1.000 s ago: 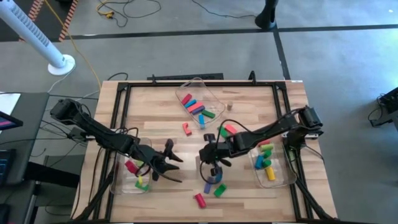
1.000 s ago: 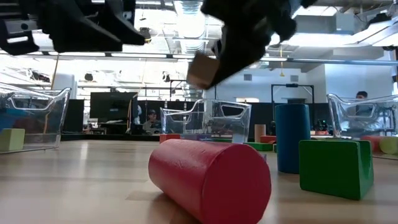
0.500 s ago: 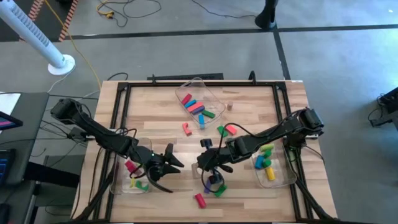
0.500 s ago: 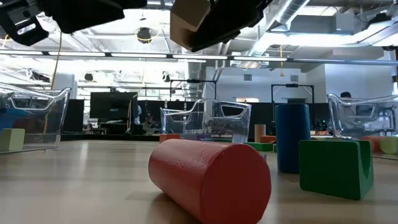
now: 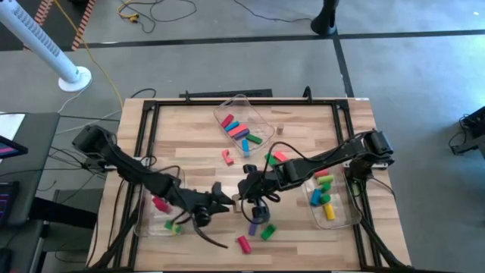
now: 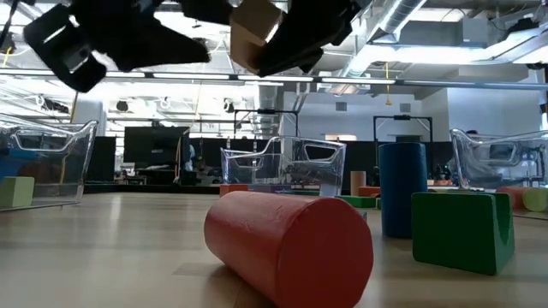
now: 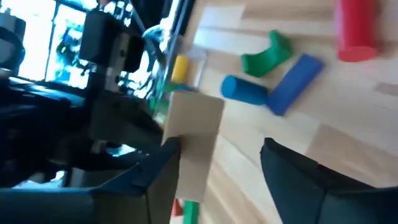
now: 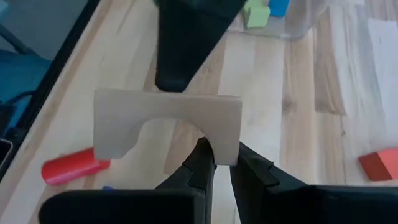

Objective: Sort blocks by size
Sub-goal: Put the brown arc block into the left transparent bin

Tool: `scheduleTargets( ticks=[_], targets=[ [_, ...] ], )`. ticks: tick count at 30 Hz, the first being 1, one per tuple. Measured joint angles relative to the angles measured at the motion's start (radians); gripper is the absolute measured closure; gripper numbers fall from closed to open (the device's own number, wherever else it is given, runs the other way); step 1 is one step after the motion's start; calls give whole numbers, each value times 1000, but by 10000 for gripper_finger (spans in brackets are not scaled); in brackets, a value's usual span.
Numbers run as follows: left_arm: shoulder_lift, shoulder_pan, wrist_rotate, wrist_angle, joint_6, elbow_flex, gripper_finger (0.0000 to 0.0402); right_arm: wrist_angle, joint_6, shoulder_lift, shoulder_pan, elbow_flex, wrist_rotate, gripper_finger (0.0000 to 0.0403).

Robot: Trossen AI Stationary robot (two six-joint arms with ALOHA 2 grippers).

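i see a pale wooden table (image 5: 189,140) edged by a black metal frame (image 5: 148,114). three clear plastic bins stand on it: one at the far centre (image 5: 261,121), one at the near left (image 5: 145,227), one at the near right (image 5: 350,216). in the low view the same bins (image 6: 282,162) rise from the tabletop against a room with ceiling lights and dark monitors (image 6: 150,150). on the grey floor beyond the table, a white ribbed tube stands on a round base (image 5: 73,77) at the far left, and yellow and dark cables (image 5: 136,11) lie loose near the far edge.
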Motion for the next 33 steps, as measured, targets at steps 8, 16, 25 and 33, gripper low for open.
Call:
scheduleTargets(
  ticks=[8, 16, 25, 33],
  targets=[
    [30, -35, -88, 12, 2, 63, 160, -3, 3, -2, 21, 1, -2, 335],
    [31, -31, -74, 5, 25, 64, 159, 8, 0, -2, 23, 1, -2, 335],
    [31, 11, -50, 3, 23, 64, 169, 55, 0, -2, 14, 1, -2, 335],
    [31, 12, -23, 8, 20, 63, 232, 55, -4, -2, 14, 1, -2, 335]
  ],
)
